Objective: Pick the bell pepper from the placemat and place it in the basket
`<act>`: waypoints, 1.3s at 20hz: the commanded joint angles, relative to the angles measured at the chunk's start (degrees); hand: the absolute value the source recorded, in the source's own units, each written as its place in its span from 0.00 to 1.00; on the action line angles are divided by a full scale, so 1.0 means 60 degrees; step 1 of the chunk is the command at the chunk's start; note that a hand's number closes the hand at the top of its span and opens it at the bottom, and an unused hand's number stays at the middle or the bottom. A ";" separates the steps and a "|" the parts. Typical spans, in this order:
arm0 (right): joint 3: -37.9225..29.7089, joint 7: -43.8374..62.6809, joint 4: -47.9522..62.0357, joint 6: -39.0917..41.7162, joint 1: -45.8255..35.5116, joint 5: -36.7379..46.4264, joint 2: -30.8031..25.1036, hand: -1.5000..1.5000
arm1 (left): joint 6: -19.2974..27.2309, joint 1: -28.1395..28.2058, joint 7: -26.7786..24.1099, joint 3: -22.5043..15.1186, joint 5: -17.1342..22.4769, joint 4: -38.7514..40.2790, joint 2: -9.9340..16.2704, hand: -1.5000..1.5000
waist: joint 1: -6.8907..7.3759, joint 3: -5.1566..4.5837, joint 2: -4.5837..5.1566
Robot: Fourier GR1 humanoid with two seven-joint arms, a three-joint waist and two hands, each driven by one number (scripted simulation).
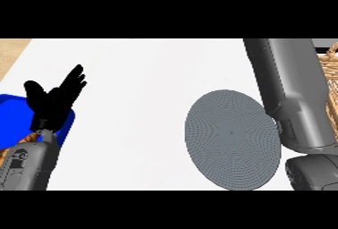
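A round grey placemat [231, 138] lies on the white counter, right of the middle, with nothing on it. No bell pepper shows anywhere. A woven wicker basket [330, 78] stands at the right edge, mostly behind my right forearm [290, 94]. That forearm runs from the lower right corner up past the view's top edge, so my right hand is out of sight. My left hand [56, 100] rests open at the left, fingers up.
A blue container [12, 107] sits at the left edge, partly behind my left hand, with a brown woven-looking thing [9, 151] just below it. The white counter [138, 89] spreads between my left hand and the placemat. Wooden flooring shows at the top left corner.
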 commanded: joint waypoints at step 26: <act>-0.2952 0.2258 0.1878 0.0298 -0.0590 0.3501 -0.1886 1.00 | 0.0122 0.0622 0.0170 0.0519 0.0194 -0.0289 0.0169 0.50 | -0.0725 0.0043 -0.0278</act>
